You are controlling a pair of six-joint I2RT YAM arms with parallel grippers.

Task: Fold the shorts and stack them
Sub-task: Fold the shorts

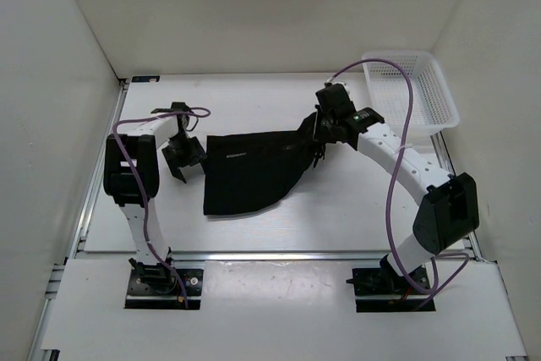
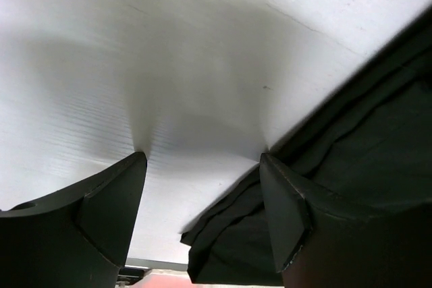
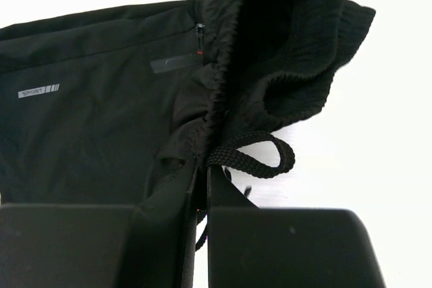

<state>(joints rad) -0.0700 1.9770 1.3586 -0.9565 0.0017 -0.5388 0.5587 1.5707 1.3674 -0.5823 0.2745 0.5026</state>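
The black shorts (image 1: 254, 171) lie spread on the white table in the middle of the top view, with small pale lettering near their left side. My right gripper (image 1: 319, 143) is shut on the gathered waistband at the shorts' right end; in the right wrist view the shorts (image 3: 101, 119) bunch between the closed fingers, and a black drawstring loop (image 3: 260, 153) hangs out beside them. My left gripper (image 1: 182, 155) is open and empty just left of the shorts' left edge. In the left wrist view the shorts (image 2: 364, 133) lie by the right finger.
A white plastic mesh basket (image 1: 410, 90) stands at the back right corner of the table (image 1: 338, 209). White walls enclose the table on three sides. A metal rail (image 1: 254, 254) runs along the near edge.
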